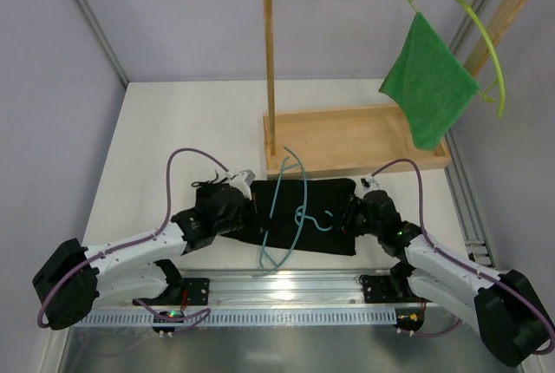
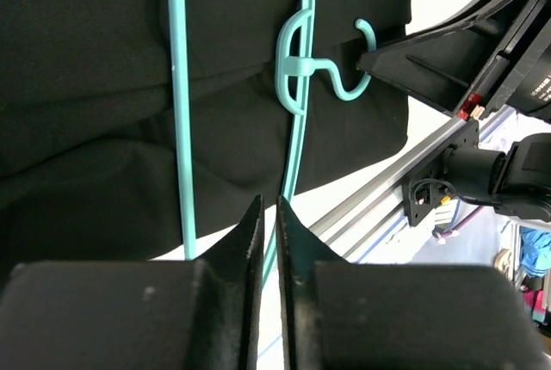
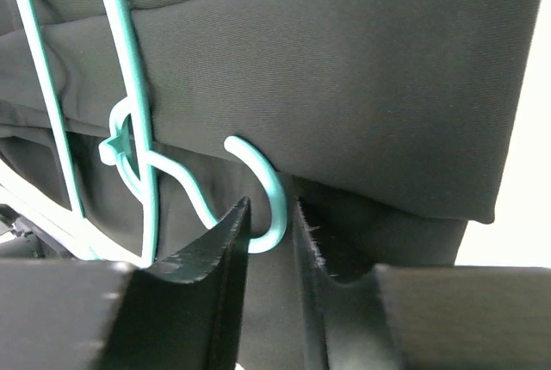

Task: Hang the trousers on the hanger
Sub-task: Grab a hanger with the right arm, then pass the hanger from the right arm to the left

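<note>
- The trousers [image 1: 325,217] lie folded flat near the front edge of the table [image 1: 173,130], between both arms, presumably within reach of each. We cannot make out how the legs are folded.
- The hanger [image 1: 279,195] rests on top of them, its hook [image 3: 258,151] toward the right arm.
- The right gripper [image 3: 271,211] is narrow about the hook, probably to lift it. We cannot tell if it pinches.
- The left gripper [image 2: 269,206] is almost closed at a hanger arm, and its fingers hide any contact.

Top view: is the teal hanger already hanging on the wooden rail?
No, the hanger lies flat across the folded trousers.
</note>
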`<state>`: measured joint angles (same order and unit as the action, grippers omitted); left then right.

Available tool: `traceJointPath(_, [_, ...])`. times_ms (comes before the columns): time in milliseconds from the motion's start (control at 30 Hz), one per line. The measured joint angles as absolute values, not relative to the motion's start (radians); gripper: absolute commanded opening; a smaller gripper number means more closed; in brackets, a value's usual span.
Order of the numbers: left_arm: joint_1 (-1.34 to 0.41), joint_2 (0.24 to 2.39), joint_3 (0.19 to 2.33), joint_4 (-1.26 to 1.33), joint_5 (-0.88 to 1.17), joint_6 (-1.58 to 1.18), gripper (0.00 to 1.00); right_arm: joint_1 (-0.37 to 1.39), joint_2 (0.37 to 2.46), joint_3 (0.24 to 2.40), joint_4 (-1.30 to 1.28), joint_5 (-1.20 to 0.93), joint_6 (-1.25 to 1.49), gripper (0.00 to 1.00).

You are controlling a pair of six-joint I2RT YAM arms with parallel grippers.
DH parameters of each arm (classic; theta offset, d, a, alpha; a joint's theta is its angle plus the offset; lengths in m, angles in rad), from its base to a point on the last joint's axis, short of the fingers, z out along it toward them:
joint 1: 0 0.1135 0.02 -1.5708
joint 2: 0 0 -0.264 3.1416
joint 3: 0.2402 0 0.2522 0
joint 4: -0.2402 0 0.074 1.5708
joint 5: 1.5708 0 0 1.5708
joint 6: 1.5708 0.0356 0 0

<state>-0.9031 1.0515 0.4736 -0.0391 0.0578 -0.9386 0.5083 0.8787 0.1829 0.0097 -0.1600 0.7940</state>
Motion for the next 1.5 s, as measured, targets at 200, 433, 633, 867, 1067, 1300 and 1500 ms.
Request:
traceJointPath(200, [-0.903, 1.078, 0.506, -0.035, 0.065, -0.921, 0.31, 0.508, 0.789, 0.187, -0.030, -0.176, 0.785, 0.04])
traceJointPath(433, [-0.903, 1.085, 0.525, -0.019, 0.095, -0.875, 0.53, 0.509, 0.651, 0.247, -0.121, -0.197, 0.818, 0.04])
traceJointPath(633, [-0.905, 1.112, 0.585, -0.003, 0.136, -0.828, 0.61, 0.524, 0.567, 0.352, -0.261, -0.163, 0.906, 0.04])
traceJointPath(867, [-0.944, 1.158, 0.648, 0.041, 0.180, -0.801, 0.66, 0.563, 0.537, 0.469, -0.355, -0.108, 0.995, 0.04])
traceJointPath(1067, [-0.984, 1.204, 0.667, 0.040, 0.172, -0.795, 0.67, 0.664, 0.564, 0.517, -0.361, -0.023, 1.060, 0.04])
traceJointPath(1300, [-1.031, 1.223, 0.673, 0.024, 0.115, -0.788, 0.68, 0.821, 0.655, 0.581, -0.360, 0.130, 1.129, 0.04])
traceJointPath(1500, [-1.060, 1.230, 0.694, -0.036, 0.028, -0.784, 0.61, 0.905, 0.691, 0.614, -0.361, 0.237, 1.172, 0.04])
